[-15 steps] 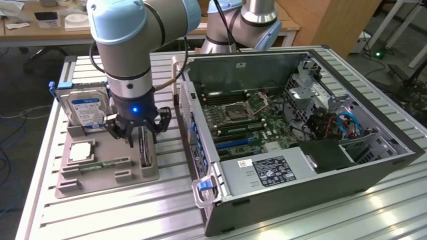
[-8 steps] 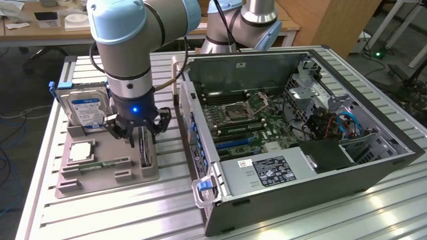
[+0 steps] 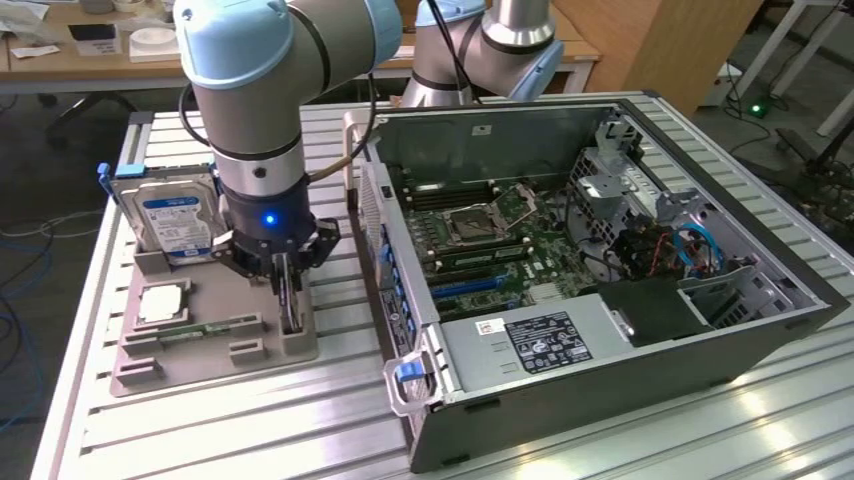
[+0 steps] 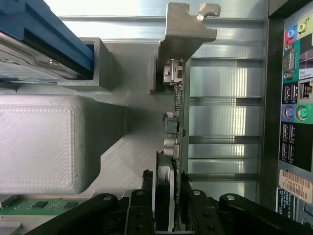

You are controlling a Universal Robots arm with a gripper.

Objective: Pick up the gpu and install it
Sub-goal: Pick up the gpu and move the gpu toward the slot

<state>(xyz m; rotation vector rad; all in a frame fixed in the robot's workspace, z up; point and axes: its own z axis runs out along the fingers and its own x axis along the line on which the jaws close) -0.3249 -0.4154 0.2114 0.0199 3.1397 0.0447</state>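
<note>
Gripper (image 3: 287, 308) down over grey holder tray (image 3: 260, 352) on slatted table (image 3: 267, 430). Gpu (image 4: 177, 83) stands on edge in tray slot, metal bracket (image 4: 188, 32) at far end, just beside open computer case (image 3: 641, 380). Gripper (image 4: 168, 178) straddles card's near end. Can't tell whether grip has clamped on it. Hard drive (image 3: 174, 215) upright at tray's back corner.

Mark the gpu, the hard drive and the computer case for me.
gpu (image 4: 188, 34): wrist view, on its silvery metal end bracket.
hard drive (image 3: 176, 220): exterior view, on its blue label.
computer case (image 3: 574, 410): exterior view, on its dark outer side wall.
</note>
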